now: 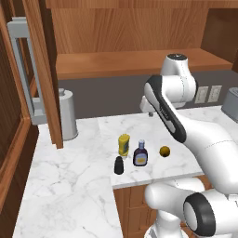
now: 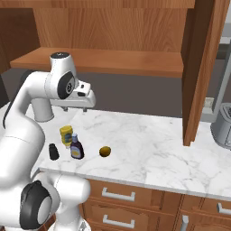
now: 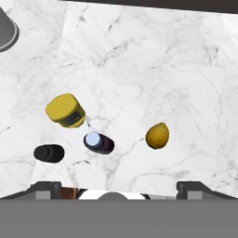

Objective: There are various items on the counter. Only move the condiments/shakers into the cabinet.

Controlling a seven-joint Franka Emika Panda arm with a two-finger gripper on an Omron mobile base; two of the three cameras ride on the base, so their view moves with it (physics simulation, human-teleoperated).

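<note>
Claw (image 2: 74,108) spread apart above counter (image 1: 69,186), 3 condiments (image 1: 124,144) clustered near front edge, fruit (image 1: 164,151) beside.

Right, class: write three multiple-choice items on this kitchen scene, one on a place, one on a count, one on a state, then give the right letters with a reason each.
1. Where does the yellow squeeze bottle stand?
A. on the counter
B. on the cabinet shelf
C. in the gripper

2. How many small things stand close together on the counter?
A. two
B. four
C. six

3. How is the gripper?
A. shut on the black shaker
B. shut on the fruit
C. open, holding nothing

Answers: 1 A, it stands on the marble beside the dark bottle. 2 B, three containers plus the fruit. 3 C, the hand view shows its tips spread wide above the counter, with nothing between them.
</note>
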